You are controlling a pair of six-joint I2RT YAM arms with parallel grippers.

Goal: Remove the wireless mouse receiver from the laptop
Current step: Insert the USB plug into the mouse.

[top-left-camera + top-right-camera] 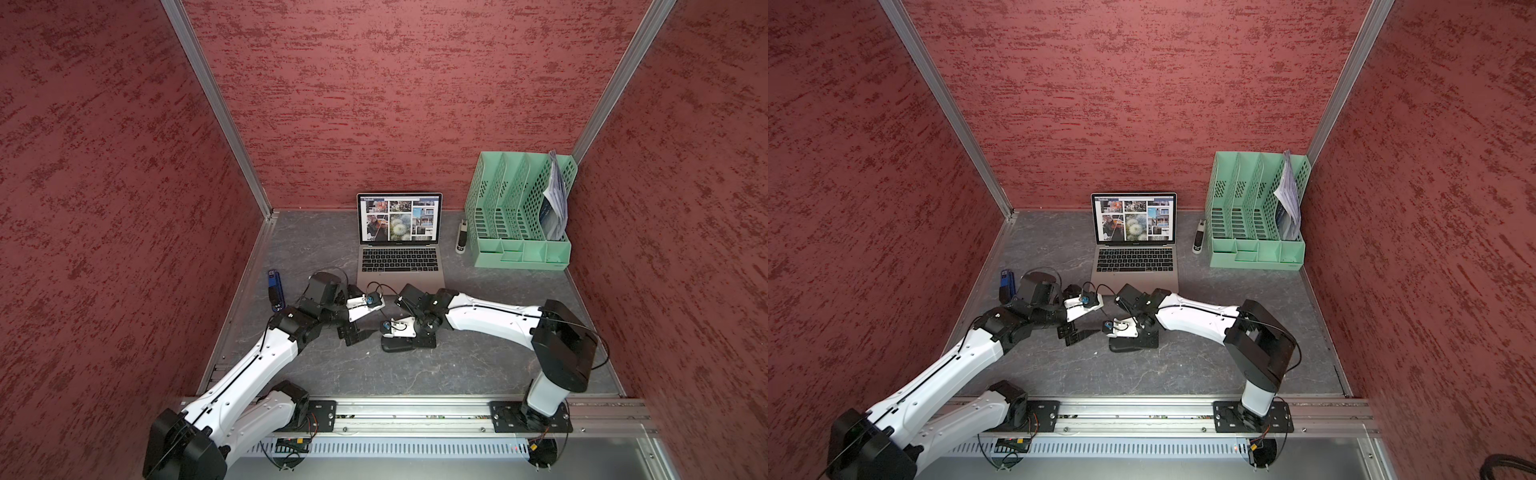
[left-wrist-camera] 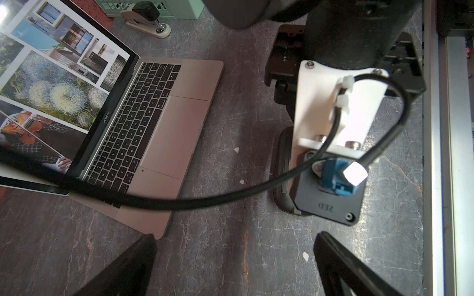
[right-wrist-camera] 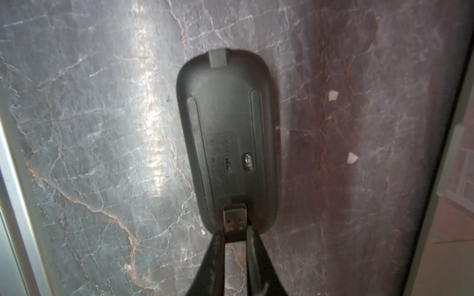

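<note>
On the rail side of the laptop, the left gripper [image 2: 236,234] hangs over the bare tabletop [image 2: 218,271] with its jaws spread wide and nothing between them; just beside it the right gripper [image 3: 234,234] is pinched tight on the wireless mouse receiver [image 3: 234,216], so the little plug is out of the laptop and in the fingers, clamped at its dark cap end with the bare metal shell sticking forward; that shell points at the recess in the end of the black mouse [image 3: 225,123], which lies belly-up on the marbled top; whether metal touches mouse, I can't tell; this looks a featherweight, rigid thing, smooth-sided and likely slippery, so the short cap is the place to hold it, squarely across its flat sides, and any twist could flick it out; beyond the grippers sits the silver laptop [image 1: 400,270], lid up, photo grid glowing, well apart from the receiver; on the left arm's side a blue-and-black stick [image 1: 275,291] lies near the wall; farthest back, a stapler [image 1: 460,237] stands just beside the green file organiser [image 1: 519,224].
</note>
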